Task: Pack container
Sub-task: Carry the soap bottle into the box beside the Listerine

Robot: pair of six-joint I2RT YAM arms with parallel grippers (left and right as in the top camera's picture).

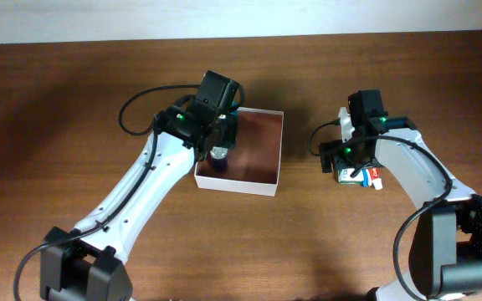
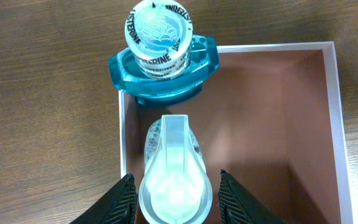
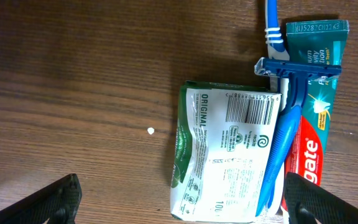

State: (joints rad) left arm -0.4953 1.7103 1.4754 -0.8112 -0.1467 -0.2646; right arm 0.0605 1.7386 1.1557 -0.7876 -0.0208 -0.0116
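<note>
The container [image 1: 258,146] is seen at the middle of the table [image 1: 74,100]. A clear-capped bottle [image 2: 173,149] is stood just inside its left wall and flanked, narrow gaps showing, by the spread left gripper [image 2: 176,175]. A teal bottle [image 2: 163,68] is seen at the corner. The right gripper [image 3: 180,176] is held wide apart above a green sachet [image 3: 222,155], a blue razor [image 3: 278,155] and a toothpaste tube [image 3: 319,62].

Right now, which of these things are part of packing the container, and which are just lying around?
Likely part of the job: container, clear bottle, teal bottle, packet, razor, toothpaste.

Just lying about: only a white speck on the table.
</note>
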